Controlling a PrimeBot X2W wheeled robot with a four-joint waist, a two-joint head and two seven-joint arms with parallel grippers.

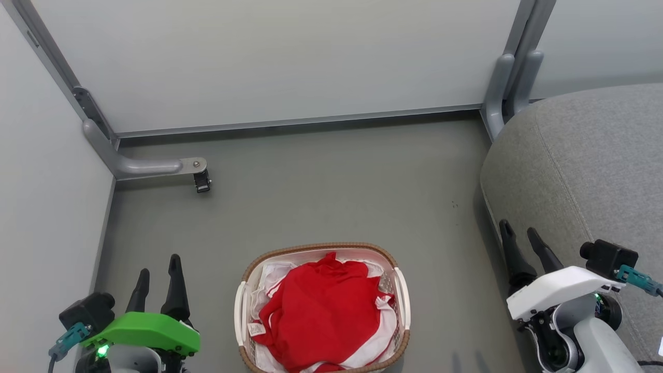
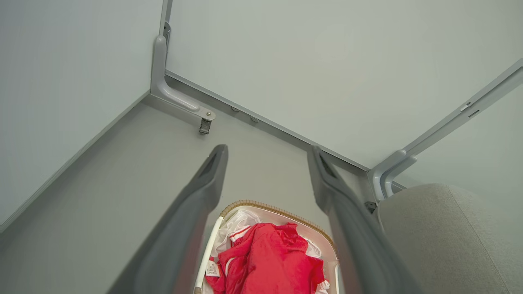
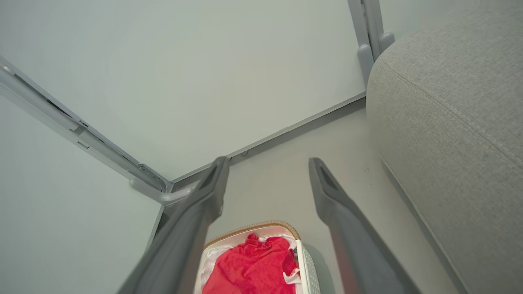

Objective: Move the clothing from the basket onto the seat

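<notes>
The laundry basket [image 1: 384, 255], oval and white with a brown woven-look rim, is seen standing on the grey floor [image 1: 331, 197], near the robot and roughly midway between its two arms. The clothing [image 1: 321, 311] is heaped inside it: a crumpled bright red garment with white panels is spread over most of the opening, and a small white label [image 1: 255, 329] is shown at its left edge. A white liner [image 1: 269, 274] is exposed along the far left of the basket's interior. The seat [image 1: 585, 166], a large grey woven cushion with a stitched seam, is placed to the right of the basket, well apart from it, with a strip of bare floor between them. No clothing is laid on the visible part of the seat. The left pincer [image 1: 159, 264], carried under a green cover [image 1: 145, 329], is held over the floor to the left of the basket, its two dark fingers spread wide with nothing between them. The right pincer [image 1: 519, 228], carried under a white cover [image 1: 554, 290], is held at the seat's near left edge, likewise spread wide and holding nothing; whether the seat is touched cannot be told. Pale wall panels [image 1: 269, 57] are seen at the far side, and a grey frame foot with a small black caster [image 1: 202, 182] is set on the floor at the far left.
</notes>
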